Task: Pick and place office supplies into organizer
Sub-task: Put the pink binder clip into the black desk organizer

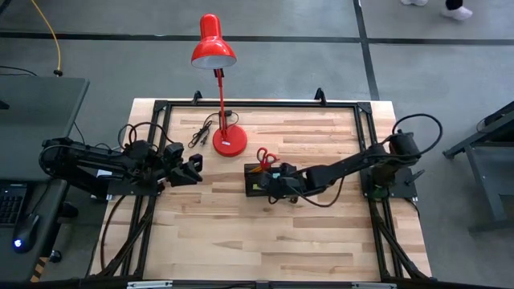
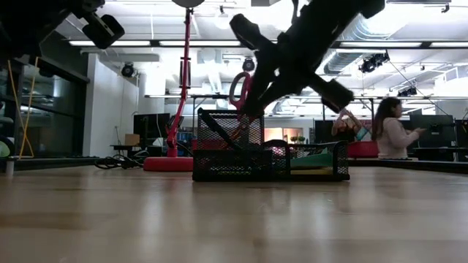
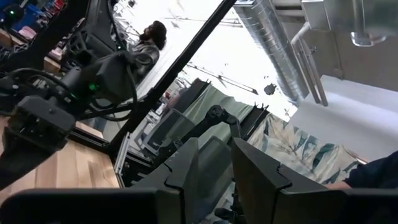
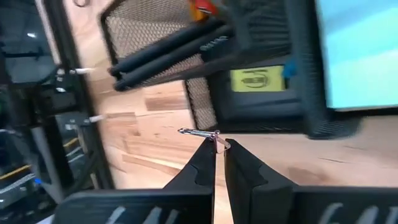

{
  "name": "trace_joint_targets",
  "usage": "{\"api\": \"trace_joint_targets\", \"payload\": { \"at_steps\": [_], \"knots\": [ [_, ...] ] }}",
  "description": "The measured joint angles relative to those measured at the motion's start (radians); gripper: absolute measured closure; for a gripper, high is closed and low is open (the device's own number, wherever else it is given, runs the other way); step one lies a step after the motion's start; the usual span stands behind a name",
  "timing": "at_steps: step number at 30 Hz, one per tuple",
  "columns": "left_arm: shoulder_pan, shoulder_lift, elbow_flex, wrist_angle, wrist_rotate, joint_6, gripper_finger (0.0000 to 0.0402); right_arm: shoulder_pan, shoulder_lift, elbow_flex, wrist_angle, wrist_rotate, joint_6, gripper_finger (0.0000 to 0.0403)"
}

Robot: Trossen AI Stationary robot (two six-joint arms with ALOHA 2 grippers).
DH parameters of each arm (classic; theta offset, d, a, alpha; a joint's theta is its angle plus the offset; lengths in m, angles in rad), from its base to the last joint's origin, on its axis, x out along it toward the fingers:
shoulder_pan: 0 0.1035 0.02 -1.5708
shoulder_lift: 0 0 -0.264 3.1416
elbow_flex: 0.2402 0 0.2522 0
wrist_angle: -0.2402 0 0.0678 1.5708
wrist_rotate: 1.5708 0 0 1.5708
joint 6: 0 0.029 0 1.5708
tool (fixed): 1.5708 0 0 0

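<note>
Our right gripper (image 4: 217, 144) sits at the centre of the high view, over the lower edge of the organizer. Its fingers are pressed together, and the right wrist view shows a thin silvery wire-like item (image 4: 198, 132) pinched at their tips. It is perhaps a paper clip, but we cannot tell for sure. Our left gripper (image 1: 193, 167) waits raised at centre left of that view, fingers partly apart with nothing between them, well apart from the work.

Everything turns on the low black mesh organizer (image 1: 250, 170). It lies just beyond the right fingertips, so we judge that a short reach forward would carry the item over the mesh wall. The right arm is far nearer than the left.

The red-handled scissors (image 1: 266, 157) stand upright at the organizer's upper edge in the high view. A teal square sticky-note pad (image 4: 357, 50) lies flat inside, and two black pens (image 4: 168, 53) slant across a compartment. A small yellow block (image 4: 256, 79) rests low behind the mesh.
</note>
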Motion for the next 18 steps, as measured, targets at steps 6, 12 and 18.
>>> {"api": "trace_joint_targets", "payload": {
  "at_steps": [6, 12, 18],
  "knots": [
    [0.000, 0.000, 0.000, -0.003, 0.013, 0.000, 0.0314, -0.029, 0.040, 0.000, 0.061, -0.072, -0.004, 0.0403],
    [0.000, 0.000, 0.000, 0.002, 0.013, 0.000, 0.0314, -0.035, 0.053, 0.000, 0.090, -0.069, -0.004, 0.0398],
    [0.000, 0.000, 0.000, 0.002, 0.013, 0.000, 0.0314, -0.052, 0.057, 0.000, 0.070, -0.093, 0.014, 0.0351]
  ]
}}
